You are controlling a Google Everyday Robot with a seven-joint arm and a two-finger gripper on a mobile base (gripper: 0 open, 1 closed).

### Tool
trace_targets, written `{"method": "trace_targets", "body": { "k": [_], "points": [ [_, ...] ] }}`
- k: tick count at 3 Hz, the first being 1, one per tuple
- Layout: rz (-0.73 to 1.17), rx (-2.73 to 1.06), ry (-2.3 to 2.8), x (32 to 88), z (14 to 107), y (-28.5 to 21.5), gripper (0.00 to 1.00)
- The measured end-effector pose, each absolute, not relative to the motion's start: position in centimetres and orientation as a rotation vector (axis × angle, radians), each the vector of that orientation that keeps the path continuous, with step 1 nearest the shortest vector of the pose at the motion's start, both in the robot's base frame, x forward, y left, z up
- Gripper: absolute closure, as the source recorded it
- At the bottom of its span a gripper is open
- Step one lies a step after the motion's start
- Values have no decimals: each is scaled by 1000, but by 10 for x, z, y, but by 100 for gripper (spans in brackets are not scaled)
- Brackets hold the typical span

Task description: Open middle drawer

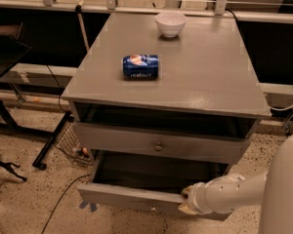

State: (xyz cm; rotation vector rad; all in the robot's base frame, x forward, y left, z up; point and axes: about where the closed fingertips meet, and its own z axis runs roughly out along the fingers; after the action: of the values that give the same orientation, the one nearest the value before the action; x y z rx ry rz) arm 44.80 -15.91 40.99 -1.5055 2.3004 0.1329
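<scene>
Middle drawer (127, 195) — against end effector (187, 202)

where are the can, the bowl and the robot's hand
can (140, 66): camera view, middle of its side
bowl (170, 23): camera view, its outer wall
hand (185, 199): camera view, its front end, at the pulled-out drawer (127, 195)

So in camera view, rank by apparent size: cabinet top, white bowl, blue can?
1. Cabinet top, largest.
2. Blue can and white bowl look alike; the bowl is farther, so unranked.
Gripper sits at the open middle drawer's front edge.
</scene>
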Motion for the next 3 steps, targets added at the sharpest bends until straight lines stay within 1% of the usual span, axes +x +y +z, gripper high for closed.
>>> {"method": "trace_targets", "body": {
  "k": [3],
  "points": [
    [133,-1505,2301,448,410,-159,100]
  ]
}}
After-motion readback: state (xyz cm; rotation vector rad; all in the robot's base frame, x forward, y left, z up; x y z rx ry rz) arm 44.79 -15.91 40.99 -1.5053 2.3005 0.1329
